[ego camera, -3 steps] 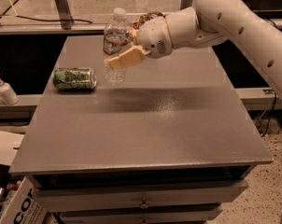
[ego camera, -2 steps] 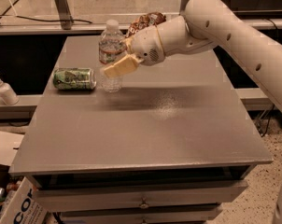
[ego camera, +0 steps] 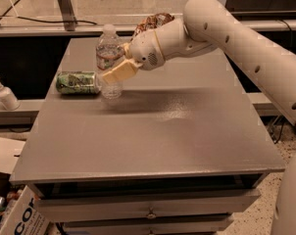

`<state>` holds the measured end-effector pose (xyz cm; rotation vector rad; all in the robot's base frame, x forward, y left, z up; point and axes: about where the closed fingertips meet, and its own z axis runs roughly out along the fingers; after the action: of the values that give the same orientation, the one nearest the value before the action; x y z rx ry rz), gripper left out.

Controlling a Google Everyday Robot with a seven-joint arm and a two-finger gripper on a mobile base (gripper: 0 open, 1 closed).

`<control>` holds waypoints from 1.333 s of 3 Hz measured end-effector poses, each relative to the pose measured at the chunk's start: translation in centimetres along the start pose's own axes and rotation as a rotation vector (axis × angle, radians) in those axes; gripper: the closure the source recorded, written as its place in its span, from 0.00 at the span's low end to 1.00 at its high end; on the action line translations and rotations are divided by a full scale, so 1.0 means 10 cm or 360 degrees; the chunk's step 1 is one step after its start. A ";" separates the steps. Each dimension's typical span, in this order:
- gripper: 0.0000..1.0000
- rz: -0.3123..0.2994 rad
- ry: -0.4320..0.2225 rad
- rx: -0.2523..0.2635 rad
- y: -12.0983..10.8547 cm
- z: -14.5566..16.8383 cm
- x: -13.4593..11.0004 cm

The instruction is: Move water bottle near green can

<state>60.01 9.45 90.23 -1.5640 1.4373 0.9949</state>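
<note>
The water bottle (ego camera: 108, 58) is clear and ribbed with a white cap and a red-and-white label band. It stands upright at the left of the grey table (ego camera: 153, 131), its base on or just above the top. My gripper (ego camera: 116, 68) is shut on the water bottle at mid-height, reaching in from the right. The green can (ego camera: 77, 82) lies on its side just left of the bottle, no visible gap between them.
A brown-and-yellow snack bag (ego camera: 153, 20) sits at the back of the table, partly hidden behind my arm. A small white pump bottle (ego camera: 5, 95) stands on a lower ledge at the far left. Cardboard boxes (ego camera: 11, 199) sit on the floor, lower left.
My gripper has carried the water bottle to the left and down, to right beside the green can. The can has not moved.
</note>
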 end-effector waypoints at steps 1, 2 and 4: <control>1.00 0.0012 0.0029 -0.0016 -0.05 0.11 0.02; 0.83 0.0044 0.0050 -0.0016 -0.08 0.16 0.09; 0.37 0.0135 0.0070 0.0026 0.01 0.04 0.26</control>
<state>60.08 8.78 87.67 -1.5328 1.5492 1.0008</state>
